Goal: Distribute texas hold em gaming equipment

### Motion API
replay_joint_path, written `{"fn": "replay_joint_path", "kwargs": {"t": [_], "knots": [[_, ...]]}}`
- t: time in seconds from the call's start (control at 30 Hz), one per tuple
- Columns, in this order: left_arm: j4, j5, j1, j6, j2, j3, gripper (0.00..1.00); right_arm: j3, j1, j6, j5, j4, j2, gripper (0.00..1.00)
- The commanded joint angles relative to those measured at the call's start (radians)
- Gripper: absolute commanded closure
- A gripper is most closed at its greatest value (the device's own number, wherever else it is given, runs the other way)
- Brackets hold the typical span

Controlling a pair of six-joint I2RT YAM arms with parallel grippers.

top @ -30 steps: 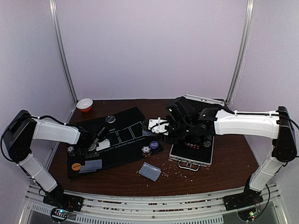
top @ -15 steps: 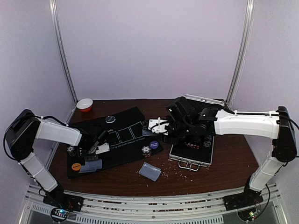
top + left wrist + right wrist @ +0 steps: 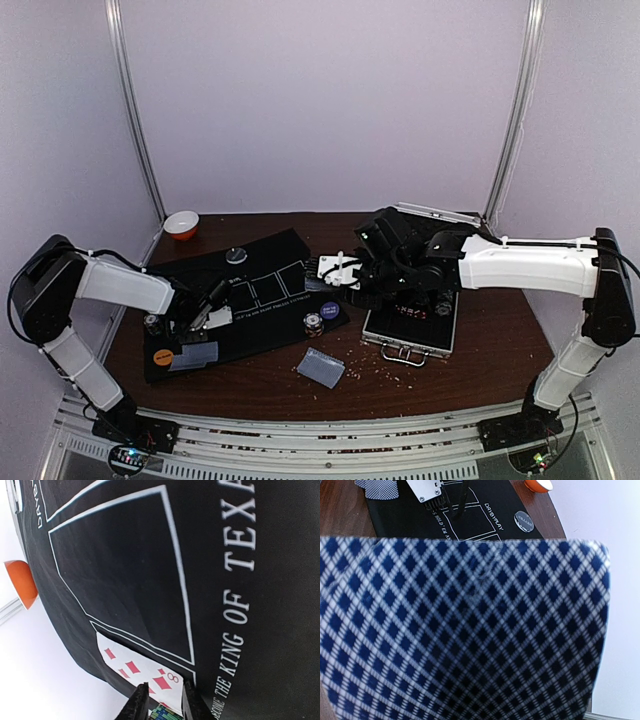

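Observation:
A face-up eight of diamonds (image 3: 145, 667) lies on the black mat (image 3: 235, 540), its near edge between my left gripper's fingers (image 3: 137, 707). My left gripper (image 3: 200, 318) stands open, its jaws a little apart. A striped chip stack (image 3: 165, 714) shows just below them. My right gripper (image 3: 340, 270) is shut on a playing card (image 3: 465, 630); its blue diamond back fills the right wrist view and hides the fingers. On the mat sit chip stacks (image 3: 314, 323) (image 3: 152, 323), a purple button (image 3: 329, 310), an orange button (image 3: 163, 354) and a grey button (image 3: 236, 255). Face-down cards (image 3: 194, 352) lie on the mat.
More face-down cards (image 3: 321, 367) lie on the brown table in front of the mat. The silver case (image 3: 410, 325) stands open under my right arm. A small orange-and-white bowl (image 3: 181, 223) sits at the back left corner. Crumbs dot the table near the case.
My left gripper is about where it was, with the near edge of the eight of diamonds still between its fingers. The right arm has not moved.

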Motion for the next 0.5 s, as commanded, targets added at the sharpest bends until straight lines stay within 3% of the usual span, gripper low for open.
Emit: {"fn": "replay_joint_path", "kwargs": {"t": [0.0, 0.27, 0.47], "knots": [[-0.066, 0.051, 0.006, -0.017, -0.007, 0.01, 0.73, -0.008, -0.005, -0.004, 0.004, 0.004, -0.033, 0.58], [-0.111, 0.116, -0.002, -0.089, -0.094, 0.1, 0.69, -0.002, -0.006, -0.004, 0.006, 0.003, -0.033, 0.58], [-0.046, 0.293, -0.002, -0.293, -0.228, 0.335, 0.49, 0.008, -0.005, -0.002, 0.001, 0.007, -0.027, 0.58]]}}
